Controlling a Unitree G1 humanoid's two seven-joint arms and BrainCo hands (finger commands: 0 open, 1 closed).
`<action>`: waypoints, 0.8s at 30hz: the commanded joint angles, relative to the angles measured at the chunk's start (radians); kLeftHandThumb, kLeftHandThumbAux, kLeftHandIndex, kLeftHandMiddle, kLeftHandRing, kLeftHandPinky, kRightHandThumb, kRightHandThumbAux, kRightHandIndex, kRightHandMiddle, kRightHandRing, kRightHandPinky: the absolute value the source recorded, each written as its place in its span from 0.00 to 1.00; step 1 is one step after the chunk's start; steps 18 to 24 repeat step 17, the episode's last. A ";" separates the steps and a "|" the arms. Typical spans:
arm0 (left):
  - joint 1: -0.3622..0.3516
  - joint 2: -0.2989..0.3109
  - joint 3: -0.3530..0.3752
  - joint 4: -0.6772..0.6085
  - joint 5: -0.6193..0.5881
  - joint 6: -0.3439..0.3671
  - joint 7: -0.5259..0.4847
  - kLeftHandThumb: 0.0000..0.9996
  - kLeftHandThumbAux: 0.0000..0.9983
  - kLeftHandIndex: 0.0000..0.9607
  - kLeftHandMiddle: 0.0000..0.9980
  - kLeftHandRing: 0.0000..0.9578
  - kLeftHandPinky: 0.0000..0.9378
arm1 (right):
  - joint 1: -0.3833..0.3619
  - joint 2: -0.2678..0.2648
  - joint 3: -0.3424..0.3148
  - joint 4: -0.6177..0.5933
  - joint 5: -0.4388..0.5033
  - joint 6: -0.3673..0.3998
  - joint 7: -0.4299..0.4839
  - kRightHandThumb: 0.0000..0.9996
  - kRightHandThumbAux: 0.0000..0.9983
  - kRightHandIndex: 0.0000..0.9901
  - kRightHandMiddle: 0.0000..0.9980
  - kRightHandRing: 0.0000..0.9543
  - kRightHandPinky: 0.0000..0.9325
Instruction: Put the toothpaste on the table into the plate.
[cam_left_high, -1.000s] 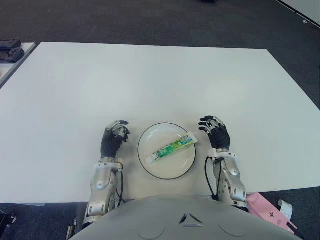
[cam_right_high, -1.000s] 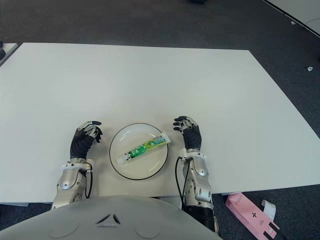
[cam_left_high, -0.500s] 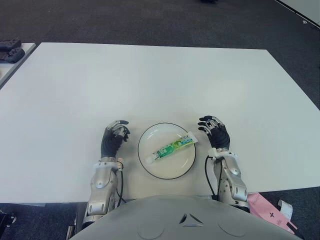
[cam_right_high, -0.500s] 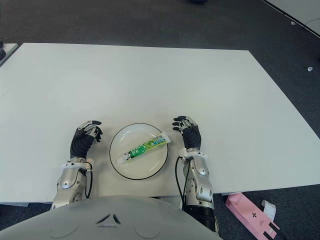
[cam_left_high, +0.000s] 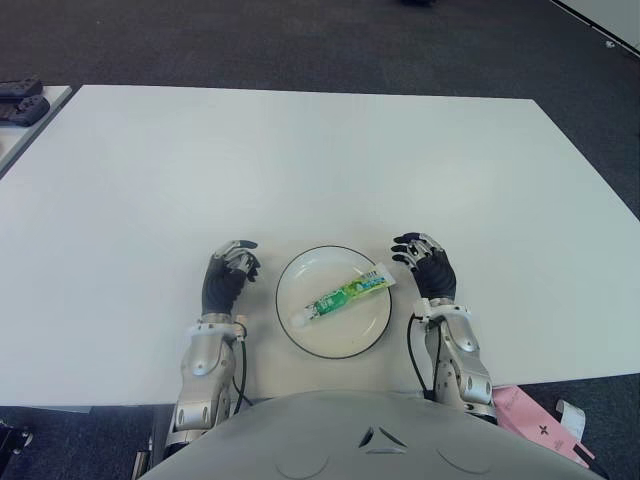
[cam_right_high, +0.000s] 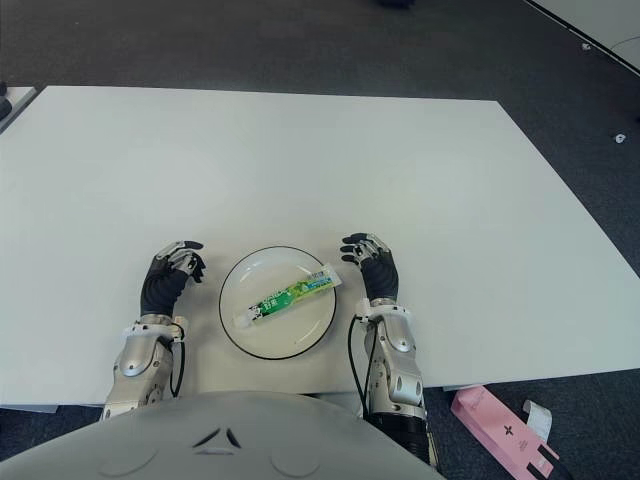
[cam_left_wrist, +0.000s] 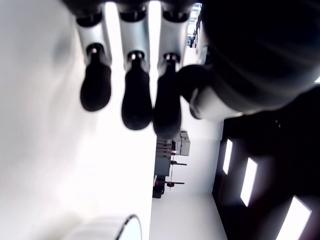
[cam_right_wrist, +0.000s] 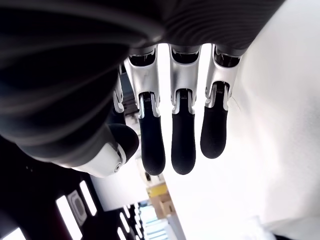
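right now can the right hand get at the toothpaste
Probably yes. The right hand is open and empty just beside the plate, and the toothpaste lies in the plate with its flat end toward that hand. Nothing shows between them.

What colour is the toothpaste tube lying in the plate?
Mostly green with white ends; the toothpaste tube shows best in the left eye view, on the white plate.

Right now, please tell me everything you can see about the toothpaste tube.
The toothpaste tube is green and white, with a white cap at its near-left end and a flat white crimp at its far-right end. It lies flat and diagonally in the white, dark-rimmed plate, its crimp reaching the rim. Neither hand touches it.
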 joint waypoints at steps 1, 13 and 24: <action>0.011 0.002 -0.001 0.016 0.006 0.033 0.005 0.70 0.72 0.45 0.71 0.73 0.74 | 0.027 0.002 0.019 0.014 -0.036 0.000 -0.007 0.71 0.73 0.43 0.48 0.49 0.51; 0.012 0.006 0.000 0.012 -0.004 0.032 -0.003 0.70 0.72 0.45 0.71 0.74 0.73 | 0.042 0.011 0.037 0.019 -0.081 -0.063 -0.013 0.71 0.73 0.43 0.45 0.48 0.50; 0.010 0.006 0.000 0.013 -0.006 0.034 -0.004 0.70 0.72 0.45 0.71 0.73 0.72 | 0.049 0.016 0.044 0.021 -0.093 -0.084 -0.018 0.71 0.73 0.43 0.45 0.47 0.49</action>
